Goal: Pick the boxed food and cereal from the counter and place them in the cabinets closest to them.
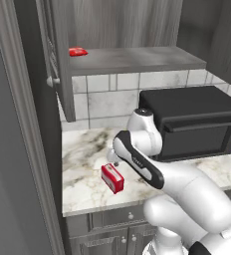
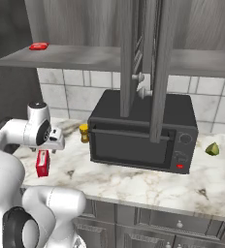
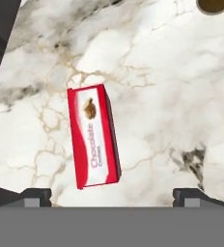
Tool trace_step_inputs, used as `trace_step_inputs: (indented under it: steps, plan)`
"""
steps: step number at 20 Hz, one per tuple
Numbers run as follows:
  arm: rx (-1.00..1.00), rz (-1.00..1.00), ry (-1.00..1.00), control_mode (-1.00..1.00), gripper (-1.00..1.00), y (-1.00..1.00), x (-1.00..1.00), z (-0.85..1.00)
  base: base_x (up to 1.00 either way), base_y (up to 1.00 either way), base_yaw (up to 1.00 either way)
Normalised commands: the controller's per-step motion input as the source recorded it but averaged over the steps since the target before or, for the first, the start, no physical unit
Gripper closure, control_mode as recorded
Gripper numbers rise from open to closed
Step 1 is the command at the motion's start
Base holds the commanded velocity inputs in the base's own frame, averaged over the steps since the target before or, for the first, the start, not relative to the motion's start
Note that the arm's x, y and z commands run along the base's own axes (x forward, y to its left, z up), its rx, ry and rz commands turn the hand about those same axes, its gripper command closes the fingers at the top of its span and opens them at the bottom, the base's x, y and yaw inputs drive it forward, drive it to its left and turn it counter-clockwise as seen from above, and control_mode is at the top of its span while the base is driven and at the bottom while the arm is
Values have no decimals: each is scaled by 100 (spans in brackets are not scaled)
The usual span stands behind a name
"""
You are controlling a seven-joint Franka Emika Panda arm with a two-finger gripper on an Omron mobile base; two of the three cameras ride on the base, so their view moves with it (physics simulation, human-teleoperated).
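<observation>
gripper [image 3: 112, 195] fingers stand spread as wide as they go, with nothing between them, pointing straight down over the counter [image 1: 87, 149]. in the hand view the two dark fingertips [image 3: 36, 195] sit well apart at the bottom edge, and the boxed food [image 3: 93, 136] lies on the marble just above the gap between them, nearer the left tip, not touched by either.

that box is a red chocolate carton with a pale label with a small brown picture on it. it lies flat on the counter, its long side a little slanted. from the left base view the box [image 1: 112, 178] is near the counter's front edge, well to the left of the black toaster oven [image 1: 197, 122], and the arm's wrist hangs just above and beside it. from the right base view the same box [image 2: 42, 163] shows below the white hand, again left of the oven [image 2: 143, 133].

a small amber-brown jar with a yellow lid [image 2: 84, 132] stands just beside the oven's left front corner. a green lime wedge [image 2: 212, 148] rests to the oven's right.

above the oven the dark grey wall cabinets [image 1: 57, 60] stand open, and a flat red item [image 1: 78, 51] lies on the grey shelf floor, far to the oven's upper left.
</observation>
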Motion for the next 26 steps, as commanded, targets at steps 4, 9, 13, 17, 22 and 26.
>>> trace_step_inputs:
  steps: [4, 9, 13, 17, 22, 26]
  plan:
    - [-2, 5, 0, -100, -100, 15, 10, -35, 0, 0, 0]
    - [-1, 5, 0, -100, -100, 16, 9, -34, 0, 0, 0]
    - [-1, 4, 0, -100, -100, 16, 8, -33, 0, 0, 0]
    - [-1, 4, 0, -100, -100, 16, 9, -32, 0, 0, 0]
    - [-1, 4, 0, -100, -100, 14, 8, -32, 0, 0, 0]
    - [-1, 4, 0, -100, -100, 6, 5, -32, 0, 0, 0]
